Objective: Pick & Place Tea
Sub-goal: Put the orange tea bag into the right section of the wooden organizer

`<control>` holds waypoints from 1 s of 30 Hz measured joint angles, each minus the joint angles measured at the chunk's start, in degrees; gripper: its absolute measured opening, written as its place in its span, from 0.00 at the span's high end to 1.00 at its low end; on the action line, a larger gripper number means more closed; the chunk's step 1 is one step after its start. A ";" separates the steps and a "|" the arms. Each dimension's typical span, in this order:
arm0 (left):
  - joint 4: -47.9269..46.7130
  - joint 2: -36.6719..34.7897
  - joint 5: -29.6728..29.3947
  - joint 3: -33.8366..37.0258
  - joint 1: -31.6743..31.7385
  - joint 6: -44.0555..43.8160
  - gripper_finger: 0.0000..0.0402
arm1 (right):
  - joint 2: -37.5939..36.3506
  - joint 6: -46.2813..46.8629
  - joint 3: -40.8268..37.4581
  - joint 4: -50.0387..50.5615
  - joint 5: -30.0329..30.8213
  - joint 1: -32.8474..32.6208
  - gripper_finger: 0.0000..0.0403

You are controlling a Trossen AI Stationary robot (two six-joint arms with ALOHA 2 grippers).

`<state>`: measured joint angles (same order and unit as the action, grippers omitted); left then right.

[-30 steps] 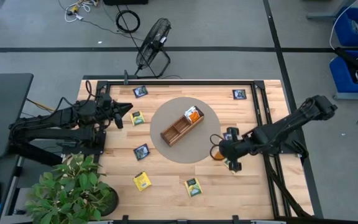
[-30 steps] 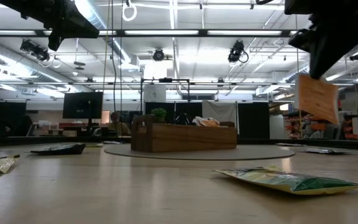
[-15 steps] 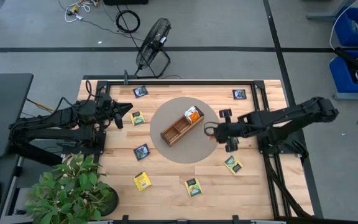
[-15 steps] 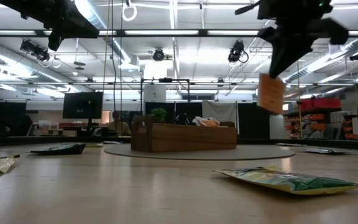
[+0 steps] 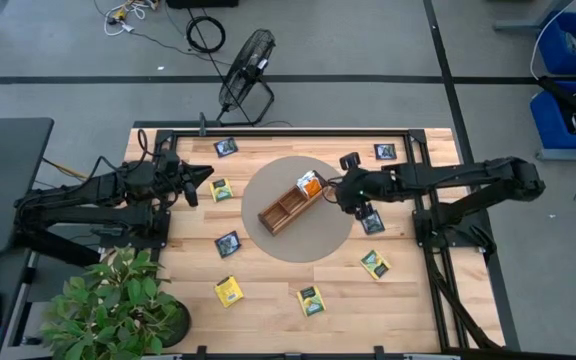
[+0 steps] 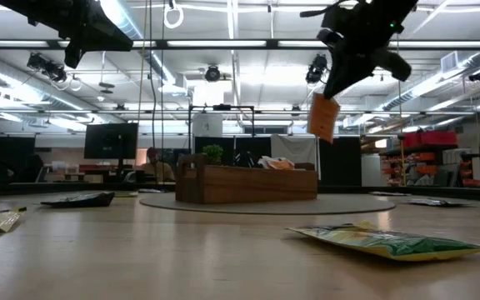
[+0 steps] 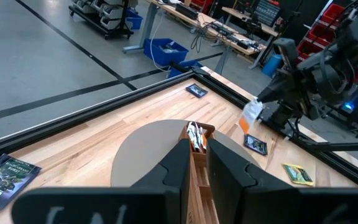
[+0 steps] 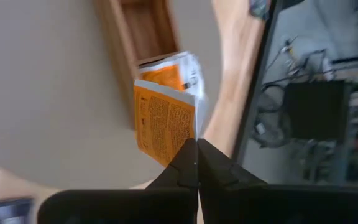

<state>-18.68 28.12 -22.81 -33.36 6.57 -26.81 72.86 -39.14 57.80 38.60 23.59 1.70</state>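
My right gripper (image 8: 196, 163) is clamped on an orange tea packet (image 8: 164, 129), its fingers pressed together on the packet's edge, so the packet hangs below it in the air. In the low view the packet (image 6: 324, 117) dangles above the right end of the wooden tray (image 6: 247, 182), clear of it. From above, the gripper (image 5: 340, 190) sits just beside the tray's far end (image 5: 293, 203), over the edge of the round grey mat (image 5: 334, 232). That end compartment already holds orange-and-white packets (image 5: 310, 184); the other two compartments look bare.

My left gripper (image 5: 205, 174) waits at the left side of the surface (image 5: 268, 285), its fingers (image 7: 180, 165) only a narrow slit apart and holding nothing. A yellow packet (image 5: 221, 189) lies just beside it.

Loose packets are scattered on the wood: yellow-green ones near the front edge (image 5: 228, 290) (image 5: 310, 300) and to the right (image 5: 374, 264), a dark one left of the mat (image 5: 228, 243), another just in front of my right gripper (image 5: 372, 222), and dark ones at the far corners (image 5: 226, 147) (image 5: 385, 152). A potted plant (image 5: 118, 305) stands at the front left corner.
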 joint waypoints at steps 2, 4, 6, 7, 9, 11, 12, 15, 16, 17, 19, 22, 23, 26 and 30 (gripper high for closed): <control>0.00 -0.02 0.00 0.00 0.00 0.00 0.86 | 0.01 -3.36 0.00 -2.01 0.00 1.09 1.00; -0.02 -0.02 0.02 0.00 -0.01 -0.01 0.86 | 0.02 -6.44 0.00 -3.97 -0.02 2.08 1.00; -0.02 -0.02 0.02 0.00 0.00 -0.01 0.86 | 0.02 -8.79 0.00 -5.51 -0.19 2.99 1.00; -0.02 -0.02 0.00 0.00 0.00 -0.02 0.86 | 0.02 -9.75 0.00 -6.14 -0.58 3.48 1.00; -0.02 -0.02 0.02 0.00 -0.02 -0.02 0.86 | 0.06 -11.77 0.00 -7.48 -1.37 4.40 1.00; -0.02 -0.01 0.00 0.00 -0.02 -0.02 0.86 | 0.59 -12.98 0.00 -8.63 -2.01 5.14 1.00; -0.02 0.00 0.00 0.00 0.00 -0.02 0.86 | 0.99 -13.41 0.00 -9.17 -2.17 5.47 1.00; -0.07 -0.02 -0.01 0.00 0.00 -0.03 0.86 | 2.73 -15.22 0.00 -9.99 -2.60 5.93 1.00; -0.07 -0.01 0.00 0.00 -0.01 -0.04 0.86 | 3.53 -15.59 0.00 -10.13 -2.63 5.93 1.00; -0.08 0.00 -0.02 0.00 -0.01 -0.05 0.86 | 4.29 -15.95 0.00 -10.12 -2.64 5.90 1.00; -0.09 -0.02 -0.02 0.00 -0.02 -0.04 0.86 | 5.54 -16.32 0.00 -10.74 -2.75 5.89 1.00; -0.07 0.00 -0.02 0.00 0.00 -0.01 0.86 | 7.23 -16.86 0.00 -11.94 -3.85 5.89 1.00; -0.09 0.00 -0.02 0.00 -0.02 0.00 0.86 | 7.78 -17.14 0.00 -12.54 -4.21 5.89 1.00; -0.09 0.00 -0.02 0.00 0.00 -0.02 0.86 | 9.13 -18.31 0.00 -14.26 -5.32 6.04 1.00; -0.07 0.00 -0.02 0.00 0.00 -0.04 0.86 | 11.05 -18.70 0.00 -14.66 -6.78 6.44 1.00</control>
<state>-18.75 28.12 -22.83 -33.36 6.56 -26.85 83.91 -57.84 57.80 23.94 16.81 8.15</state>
